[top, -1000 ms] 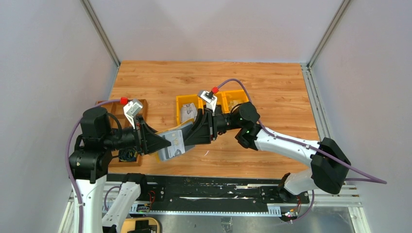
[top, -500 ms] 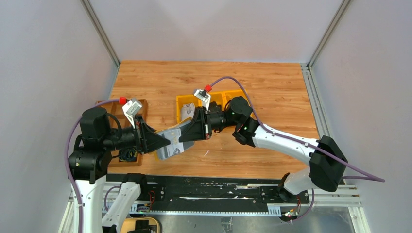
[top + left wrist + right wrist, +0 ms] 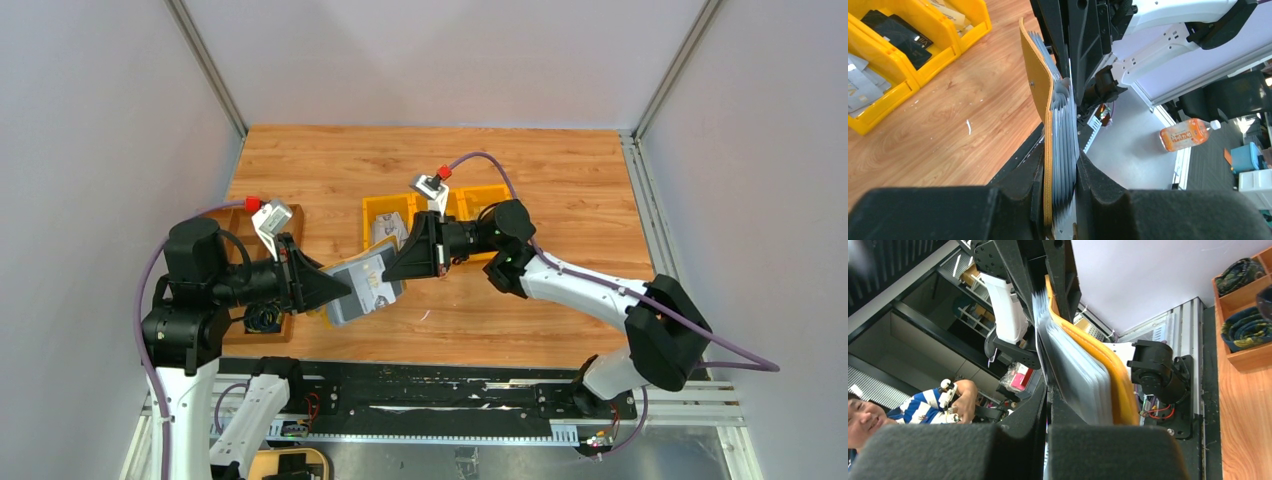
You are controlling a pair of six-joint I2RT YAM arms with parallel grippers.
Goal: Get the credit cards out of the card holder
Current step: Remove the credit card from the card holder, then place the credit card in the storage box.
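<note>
Left jaws are clamped on one end of the card holder [image 3: 364, 286], which hangs open, raised off the bench [image 3: 520, 170]. Right jaws are pinched shut at its grey pockets. Is that on a card? Too tight to tell. I'd judge this the pulling step. Next calls for a straight draw away from the holder, with the left holding firm.

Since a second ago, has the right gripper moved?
Yes. The right gripper has shifted slightly toward the yellow bin, away from the near edge of the table.
</note>
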